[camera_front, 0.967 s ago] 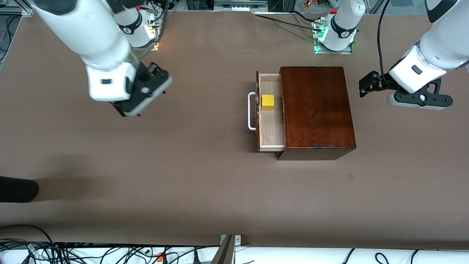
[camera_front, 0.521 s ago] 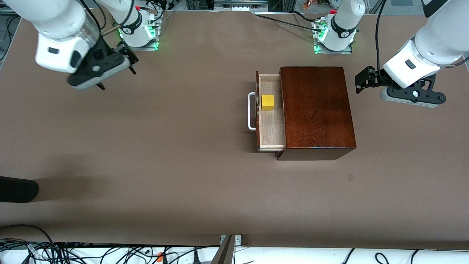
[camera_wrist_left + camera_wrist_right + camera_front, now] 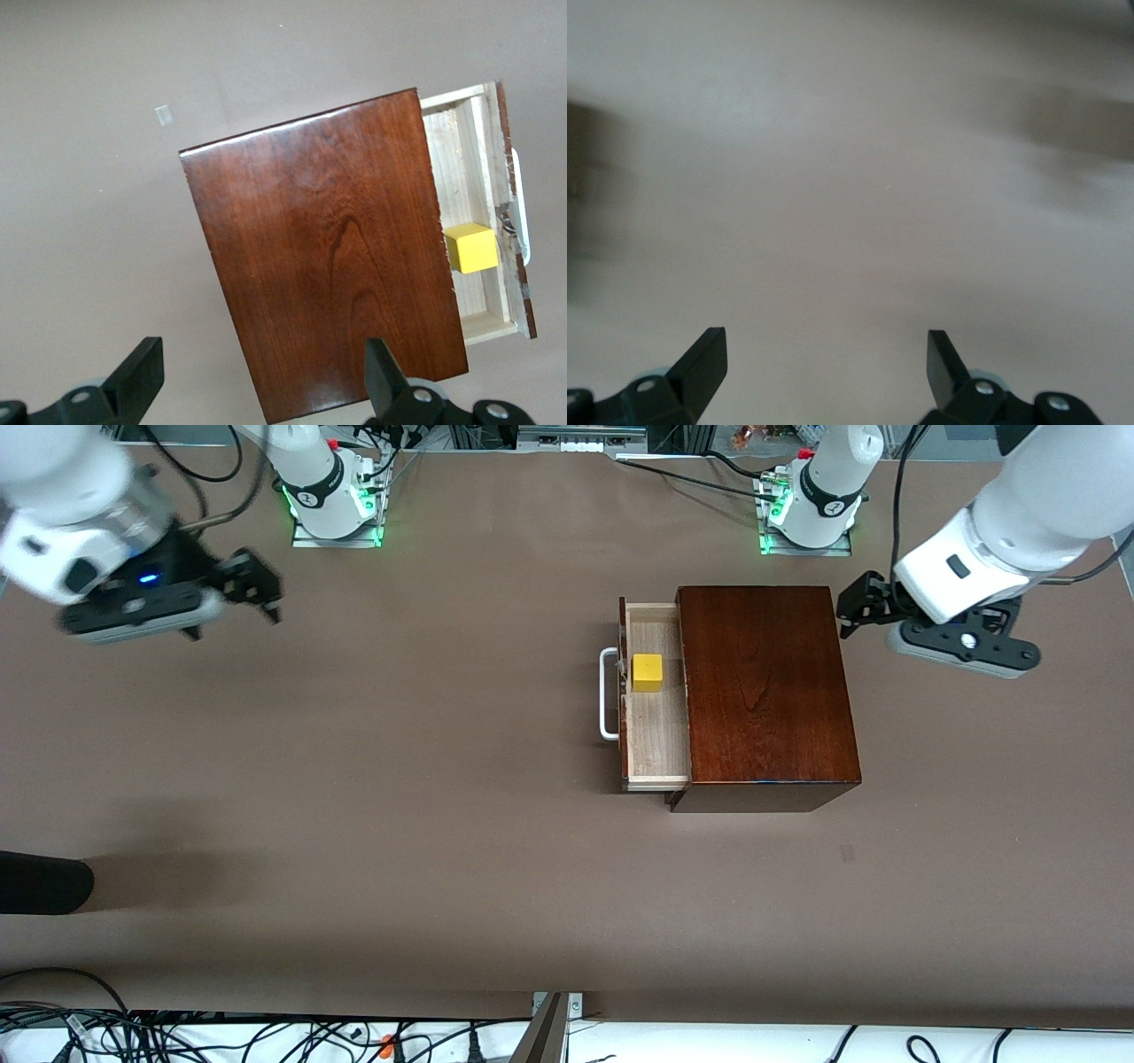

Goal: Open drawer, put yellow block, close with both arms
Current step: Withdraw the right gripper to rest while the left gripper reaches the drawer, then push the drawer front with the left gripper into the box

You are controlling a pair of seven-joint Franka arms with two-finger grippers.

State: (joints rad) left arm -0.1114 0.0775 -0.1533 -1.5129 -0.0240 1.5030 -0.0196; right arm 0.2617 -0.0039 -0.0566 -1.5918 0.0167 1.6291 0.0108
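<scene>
The drawer (image 3: 657,735) stands partly pulled out of the dark reddish-brown wooden box (image 3: 766,691), with its white handle (image 3: 608,693) toward the right arm's end. The yellow block (image 3: 648,672) lies in the drawer tray, close to the drawer front. My left gripper (image 3: 855,607) is open and empty in the air, beside the box's back corner at the left arm's end. The left wrist view shows the box (image 3: 328,257), the drawer tray (image 3: 461,177) and the block (image 3: 469,247) past my left gripper (image 3: 261,376). My right gripper (image 3: 252,589) is open and empty over bare table near the right arm's base. The right wrist view shows my right gripper (image 3: 824,363) over blurred tabletop, with dark blurred shapes at the left and right edges.
The two arm bases (image 3: 323,491) (image 3: 815,500) stand at the table's edge farthest from the front camera. A black rounded object (image 3: 44,881) lies at the right arm's end, nearer the front camera. Cables (image 3: 177,1036) run below the table's near edge. A small mark (image 3: 848,853) is on the table.
My right gripper has swung away from the table's middle toward the right arm's end. My left gripper has moved closer to the wooden box. The drawer and block have not moved.
</scene>
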